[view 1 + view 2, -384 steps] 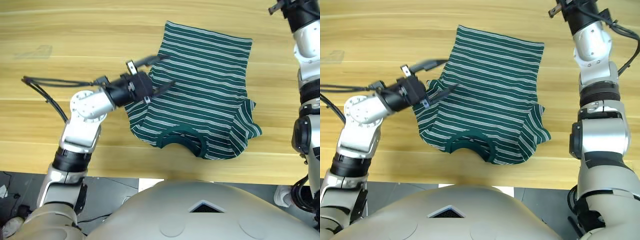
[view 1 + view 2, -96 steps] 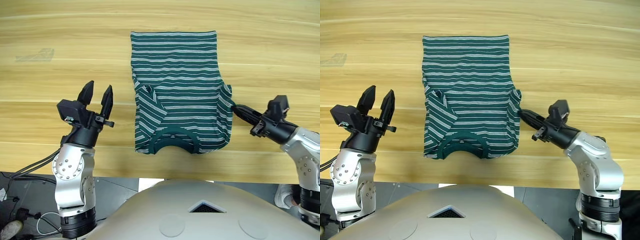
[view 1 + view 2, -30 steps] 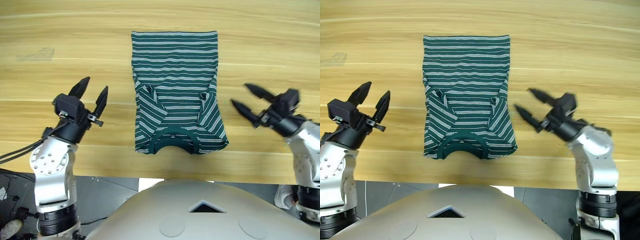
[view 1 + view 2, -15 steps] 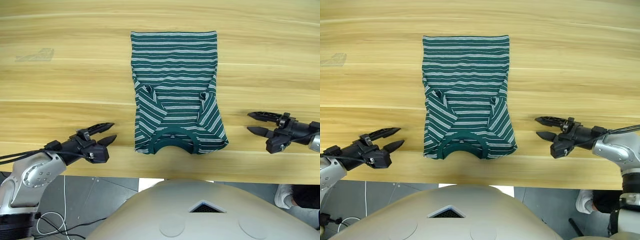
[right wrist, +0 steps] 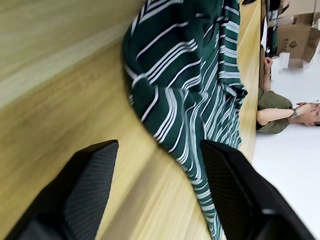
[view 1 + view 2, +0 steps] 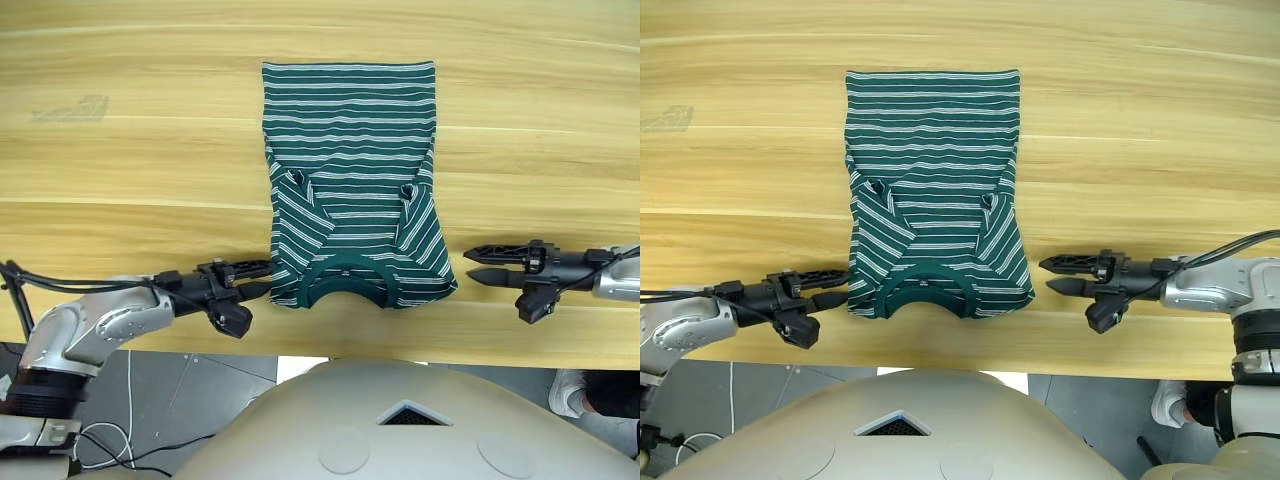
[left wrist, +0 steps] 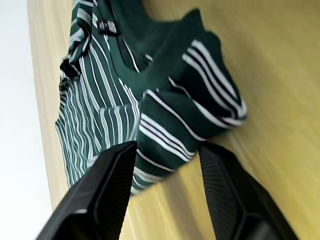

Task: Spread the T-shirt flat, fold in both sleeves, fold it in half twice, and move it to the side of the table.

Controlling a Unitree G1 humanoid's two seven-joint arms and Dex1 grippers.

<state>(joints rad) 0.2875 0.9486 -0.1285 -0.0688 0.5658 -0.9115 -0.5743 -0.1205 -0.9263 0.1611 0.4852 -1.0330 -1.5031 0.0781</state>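
A pale wooden table (image 6: 120,150) with long plank seams is seen from above. At its near edge, both arms are laid low over the wood and pointed inward at the T-shirt (image 6: 350,150).

The left gripper (image 6: 264,275) is set at the near left corner of the cloth. Its two fingers are parted a moderate way and nothing is held. From the left wrist camera the striped corner (image 7: 190,120) is seen lying in the gap between them, not yet pinched. The right gripper (image 6: 470,265) is likewise parted and empty. It is placed just beside the near right corner, with a little bare wood left between fingertips and cloth.

The T-shirt is spread in the middle of the table, with the collar (image 6: 345,268) near. The left sleeve (image 6: 300,215) and right sleeve (image 6: 420,225) are already turned in over the chest, and the straight hem (image 6: 350,67) lies far.

The first half fold is judged to be next. If only the top layer is caught, a tucked sleeve may be pulled open. If the right fingers are closed where they are, the corner could be missed altogether. An uneven lift between the two sides would leave the fold skewed. Fingertips pressed too low could scrape the wood and bunch the fabric.
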